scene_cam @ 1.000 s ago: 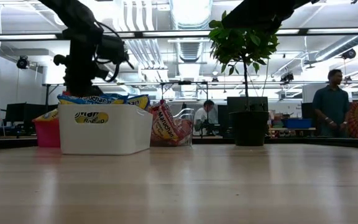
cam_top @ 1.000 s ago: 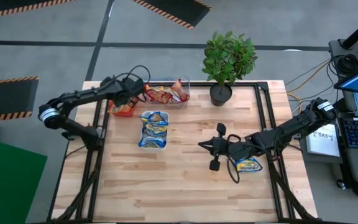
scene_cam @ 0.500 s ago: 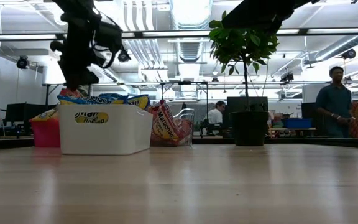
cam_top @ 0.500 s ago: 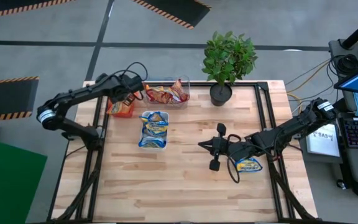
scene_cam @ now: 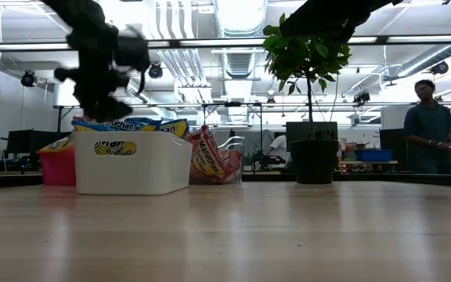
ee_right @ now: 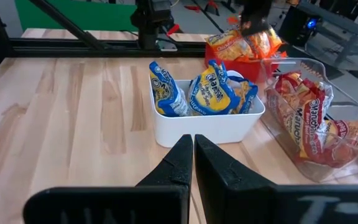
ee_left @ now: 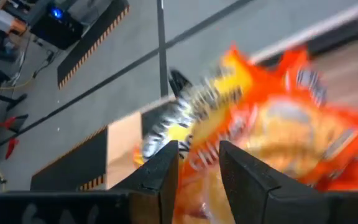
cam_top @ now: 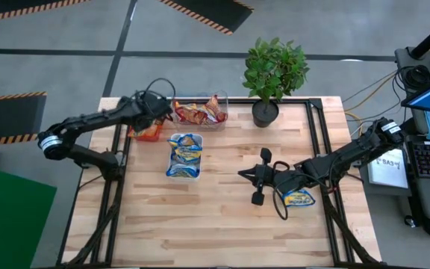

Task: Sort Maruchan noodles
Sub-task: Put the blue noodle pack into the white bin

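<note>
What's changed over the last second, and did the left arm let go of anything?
The left gripper shifted slightly above the red tray, and it has opened partway: it holds nothing now, and an orange packet lies in the tray beyond its fingers. The right gripper, white tray and clear tray stayed put.

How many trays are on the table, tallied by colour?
Red tray: 1
White tray: 1
Clear tray: 1
Total: 3
</note>
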You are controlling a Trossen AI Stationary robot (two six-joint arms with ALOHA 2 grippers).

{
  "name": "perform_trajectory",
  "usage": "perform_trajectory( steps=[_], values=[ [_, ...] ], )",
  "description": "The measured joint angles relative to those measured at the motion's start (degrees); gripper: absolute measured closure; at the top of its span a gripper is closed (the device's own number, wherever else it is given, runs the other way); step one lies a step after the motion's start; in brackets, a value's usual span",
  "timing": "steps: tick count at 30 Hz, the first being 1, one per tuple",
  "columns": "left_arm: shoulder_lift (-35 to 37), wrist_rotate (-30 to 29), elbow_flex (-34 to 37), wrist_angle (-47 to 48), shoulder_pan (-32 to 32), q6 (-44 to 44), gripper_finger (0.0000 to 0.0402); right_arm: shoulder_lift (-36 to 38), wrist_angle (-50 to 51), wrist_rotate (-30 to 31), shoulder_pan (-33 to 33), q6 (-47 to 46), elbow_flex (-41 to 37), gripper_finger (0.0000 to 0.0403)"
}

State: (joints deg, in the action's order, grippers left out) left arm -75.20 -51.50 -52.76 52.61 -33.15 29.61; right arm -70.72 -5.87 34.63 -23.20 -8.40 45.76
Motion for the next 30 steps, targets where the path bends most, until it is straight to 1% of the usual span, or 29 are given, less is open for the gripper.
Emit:
perform_trajectory(
  steps=[4, 7, 9, 12, 14, 16, 19, 21, 24, 26, 30],
  values=[
    [-0.78, 0.36, 7.65, -4.68, -0.11, 4.32, 0.0320, 0.00, -0.02, -0.02, 0.00, -0.56, -0.01, 0.0394],
    [-0.83, 1.22, 10.72, -6.47, -0.13, 4.63, 0.0331, 0.00, 0.02, -0.02, 0.00, -0.66, -0.11, 0.0394],
    [-0.21, 1.81, 10.61, -5.01, -0.10, 4.49, 0.0337, 0.02, -0.03, -0.02, 0.00, -0.67, -0.11, 0.0394],
    [1.89, 3.26, 8.32, -1.38, 0.27, 3.76, 0.0339, 0.29, -0.23, -0.04, -0.01, -1.86, 0.02, 0.0394],
    [3.92, 3.43, 6.02, 0.00, 0.97, 2.35, 0.0340, 0.70, 0.74, -0.23, -0.13, -4.82, 1.24, 0.0394],
    [6.24, 3.97, 3.83, 1.51, 2.01, 0.62, 0.0340, 1.16, 3.65, -2.28, -0.15, -9.32, 3.53, 0.0394],
    [10.30, 4.97, 1.47, 1.56, 4.19, -2.53, 0.0340, 1.47, 13.96, -10.02, -0.13, -20.30, 8.39, 0.0394],
    [13.10, 7.72, 0.32, 1.25, 5.87, -3.39, 0.0340, 1.28, 24.06, -15.18, 0.00, -32.06, 12.04, 0.0394],
    [17.21, 14.51, -0.02, -0.96, 9.71, -3.78, 0.0340, 0.34, 40.17, -23.39, -0.15, -51.78, 16.13, 0.0394],
    [19.66, 17.85, 0.50, -3.24, 13.79, -4.17, 0.0340, -0.79, 49.97, -28.66, -1.34, -62.15, 17.20, 0.0394],
    [23.09, 18.53, 1.77, -7.77, 24.03, -4.42, 0.0340, -3.64, 66.12, -38.23, -4.09, -77.27, 17.00, 0.0394]
  ],
)
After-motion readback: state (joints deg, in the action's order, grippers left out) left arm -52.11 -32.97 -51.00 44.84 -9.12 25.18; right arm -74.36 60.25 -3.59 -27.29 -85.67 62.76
